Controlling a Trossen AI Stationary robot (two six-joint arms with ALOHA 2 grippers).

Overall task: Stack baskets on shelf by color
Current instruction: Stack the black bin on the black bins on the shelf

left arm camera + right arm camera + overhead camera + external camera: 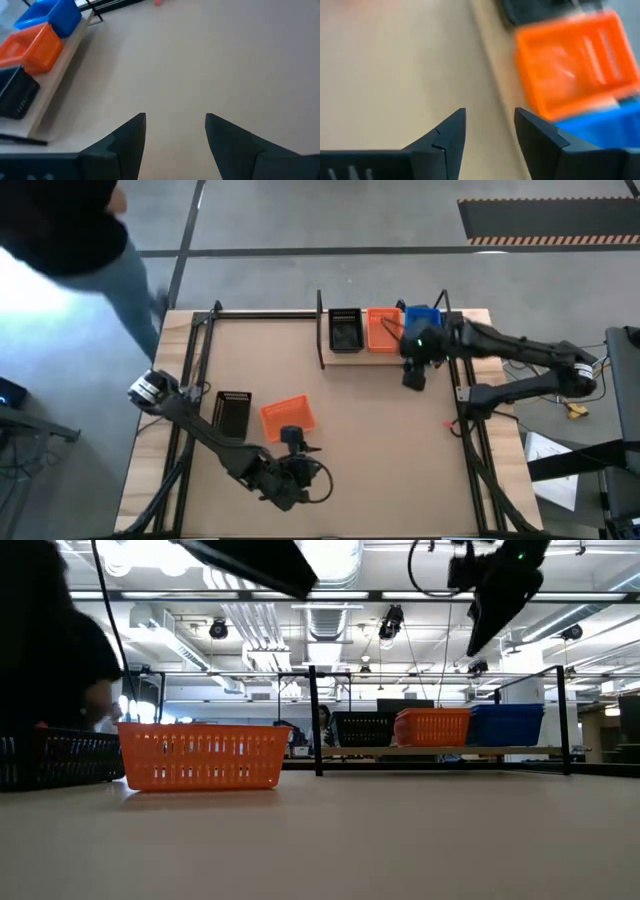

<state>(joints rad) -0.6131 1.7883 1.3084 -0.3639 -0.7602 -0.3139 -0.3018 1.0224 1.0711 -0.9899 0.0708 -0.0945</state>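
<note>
On the shelf [340, 352] at the table's far edge stand, side by side, a black basket [345, 330], an orange basket [381, 330] and a blue basket [421, 318]. On the tabletop rest a loose orange basket [288, 416] and a black basket [233, 410]. My left gripper [175, 116] is open, just on the near side of the loose orange basket, and holds nothing. My right gripper [490, 110] is open and raised above the table in front of the shelf, with the shelf's orange basket [575, 65] and blue basket [600, 127] close by.
A person [70, 230] stands beyond the table's far left corner. Black frame rails [190, 370] run along the left and right sides. Bare tabletop [390, 450] lies between the loose baskets and the right rail. In the low view the loose orange basket [200, 755] stands nearest.
</note>
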